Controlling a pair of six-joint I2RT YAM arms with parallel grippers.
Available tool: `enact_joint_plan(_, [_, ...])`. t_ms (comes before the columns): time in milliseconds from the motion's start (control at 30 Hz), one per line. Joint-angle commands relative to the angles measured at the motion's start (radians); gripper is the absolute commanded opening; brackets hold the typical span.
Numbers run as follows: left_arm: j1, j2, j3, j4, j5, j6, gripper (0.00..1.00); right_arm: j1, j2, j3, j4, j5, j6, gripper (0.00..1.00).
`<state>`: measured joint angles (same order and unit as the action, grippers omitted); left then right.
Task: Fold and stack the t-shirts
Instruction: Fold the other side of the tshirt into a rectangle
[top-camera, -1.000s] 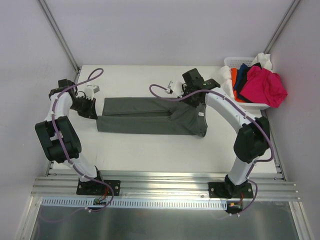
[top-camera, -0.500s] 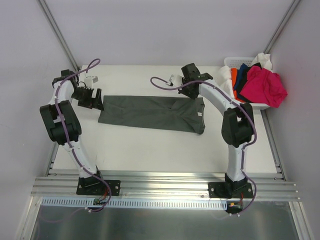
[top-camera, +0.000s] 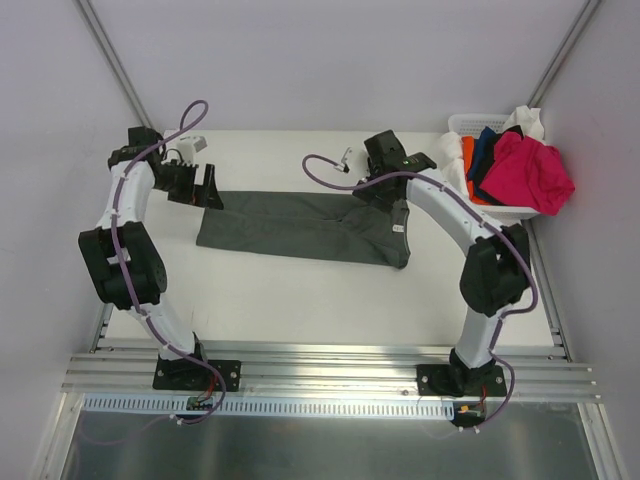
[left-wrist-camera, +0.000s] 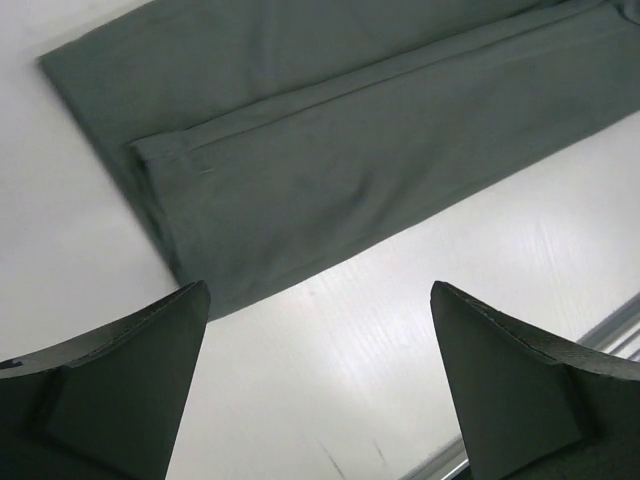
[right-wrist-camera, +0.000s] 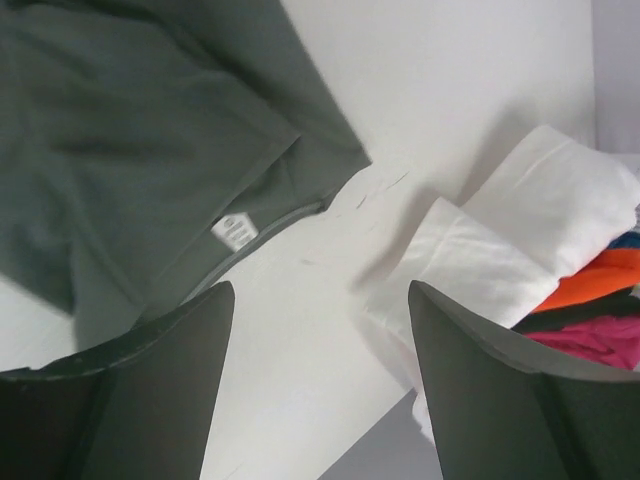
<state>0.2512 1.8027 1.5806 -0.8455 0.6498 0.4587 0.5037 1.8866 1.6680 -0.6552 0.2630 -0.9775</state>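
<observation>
A dark charcoal grey t-shirt (top-camera: 300, 228) lies on the white table, folded into a long narrow strip running left to right. My left gripper (top-camera: 208, 188) hovers open just beyond its left end. In the left wrist view the shirt's hemmed end (left-wrist-camera: 350, 130) lies ahead of the open left gripper (left-wrist-camera: 320, 290), with bare table between the fingers. My right gripper (top-camera: 388, 185) is open above the strip's right end. The right wrist view shows the collar label (right-wrist-camera: 232, 230) ahead of the open right gripper (right-wrist-camera: 320, 290). Neither holds anything.
A white plastic basket (top-camera: 455, 125) stands at the back right corner, heaped with magenta (top-camera: 530, 170), orange (top-camera: 468, 160), navy (top-camera: 487, 145) and white (top-camera: 528, 120) t-shirts. White cloth (right-wrist-camera: 520, 230) hangs over its side close to my right gripper. Walls enclose the table's left, back and right.
Both grippers have opened and let go of the grey t-shirt's ends, and the left one has lifted toward the back. The strip now lies slightly slanted on the table.
</observation>
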Motion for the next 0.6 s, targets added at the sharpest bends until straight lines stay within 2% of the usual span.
enact_joint_plan(0, [-0.050,0.006,-0.062,-0.007,0.070,-0.032,0.93,0.012,-0.141,-0.054,-0.165,-0.098,0.115,0.74])
enact_joint_plan(67, [-0.052,0.050,-0.082,0.012,0.045,-0.081,0.94,0.012,-0.152,-0.114,-0.194,-0.233,0.166,0.74])
enact_joint_plan(100, [-0.052,0.067,-0.064,0.011,0.045,-0.125,0.94,0.012,-0.138,-0.114,-0.216,-0.319,0.187,0.74])
enact_joint_plan(200, [-0.053,0.121,-0.027,0.011,0.057,-0.173,0.94,0.010,-0.098,-0.061,-0.237,-0.434,0.252,0.74])
enact_joint_plan(300, [-0.078,0.176,0.074,-0.007,0.048,-0.213,0.92,-0.008,0.011,0.041,-0.258,-0.516,0.356,0.73])
enact_joint_plan(433, [-0.150,0.224,0.116,-0.036,-0.022,-0.160,0.94,-0.016,0.058,0.062,-0.205,-0.576,0.436,0.72])
enact_joint_plan(567, [-0.194,0.303,0.151,-0.053,-0.003,-0.172,0.93,-0.027,0.129,0.098,-0.202,-0.594,0.470,0.72])
